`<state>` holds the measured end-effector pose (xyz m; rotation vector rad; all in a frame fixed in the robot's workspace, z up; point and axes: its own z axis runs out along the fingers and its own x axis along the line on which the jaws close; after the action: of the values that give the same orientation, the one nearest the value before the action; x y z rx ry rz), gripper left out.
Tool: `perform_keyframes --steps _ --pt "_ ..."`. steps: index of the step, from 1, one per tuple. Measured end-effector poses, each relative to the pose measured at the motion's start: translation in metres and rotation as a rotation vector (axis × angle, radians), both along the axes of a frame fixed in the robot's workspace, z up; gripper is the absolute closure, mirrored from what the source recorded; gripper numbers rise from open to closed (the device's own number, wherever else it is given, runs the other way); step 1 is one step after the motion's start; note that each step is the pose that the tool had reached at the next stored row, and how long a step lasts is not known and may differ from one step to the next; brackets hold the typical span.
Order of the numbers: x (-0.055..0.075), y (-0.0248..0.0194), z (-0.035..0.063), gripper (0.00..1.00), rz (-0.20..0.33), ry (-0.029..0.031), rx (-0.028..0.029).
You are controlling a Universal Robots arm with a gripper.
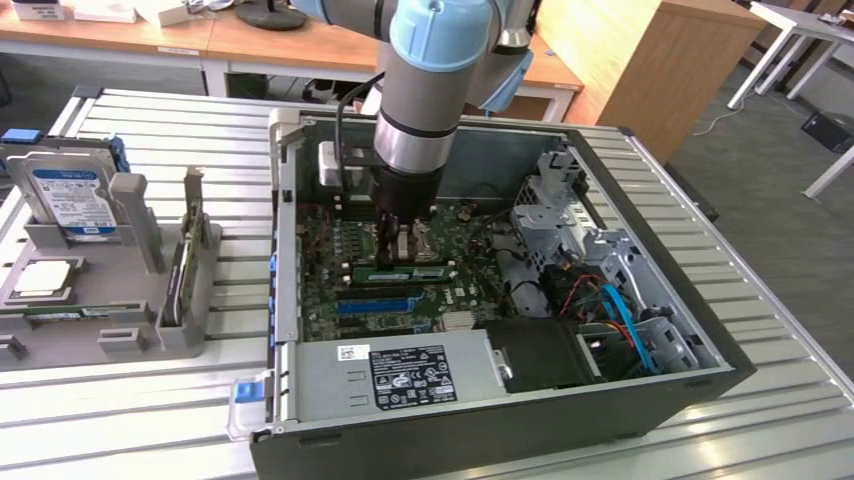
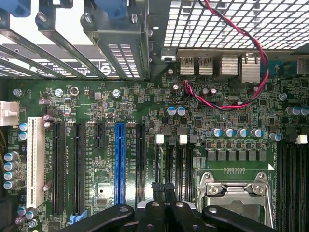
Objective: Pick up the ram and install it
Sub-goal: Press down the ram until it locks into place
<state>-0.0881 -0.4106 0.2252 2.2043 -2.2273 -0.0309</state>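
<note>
One green stick, the ram (image 1: 408,272), stands on edge on the motherboard inside the open computer case (image 1: 467,440), just on the far side of the blue slot (image 1: 380,302) from the power supply (image 1: 400,372), with a few dark slots between. Its long axis runs parallel to the blue slot. The gripper (image 1: 391,252) hangs straight down over it, roughly at the stick's middle. The fingers (image 2: 158,193) are pressed together with no gap between them, so they pinch nothing wide; their tips sit right at the ram's top edge. I cannot tell whether they touch it or stop just short. From how it lies, I judge the ram to be in its socket already, or very nearly so, with the closed tips placed to bear down on it. In the wrist view the gripper (image 2: 164,189) points along the black memory slots (image 2: 174,164), which lie beside the blue slot on the CPU socket (image 2: 235,191) side. Room is tight: the socket frame is close on one side, and the case walls stand well apart.
</note>
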Motion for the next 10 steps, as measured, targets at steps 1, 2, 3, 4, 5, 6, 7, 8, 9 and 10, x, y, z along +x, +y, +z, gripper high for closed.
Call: perform_keyframes --steps 1,2,3,4,5,6,7,8,9,10 --pt "0.0 0.0 0.0 0.89 0.0 0.0 0.0001" --pt "0.0 0.0 -0.0002 0.89 0.0 -0.0001 0.0003" --pt "-0.0001 -0.0001 -0.0006 0.89 0.0 -0.0002 0.0002" --pt "-0.0001 -0.0001 -0.0009 0.89 0.0 -0.0002 0.0001" --pt "-0.0001 -0.0001 -0.0009 0.89 0.0 -0.0003 0.0" --pt "-0.0002 0.0 -0.001 0.89 0.0 -0.0003 0.0" --pt "-0.0002 0.0 -0.001 0.89 0.0 -0.0004 0.0001" --pt "-0.0002 0.0 -0.001 0.89 0.0 -0.0003 0.0002" --pt "-0.0002 0.0 -0.0011 0.89 0.0 -0.0004 0.0002" --pt "-0.0002 0.0 -0.0013 0.89 0.0 -0.0003 0.0003"
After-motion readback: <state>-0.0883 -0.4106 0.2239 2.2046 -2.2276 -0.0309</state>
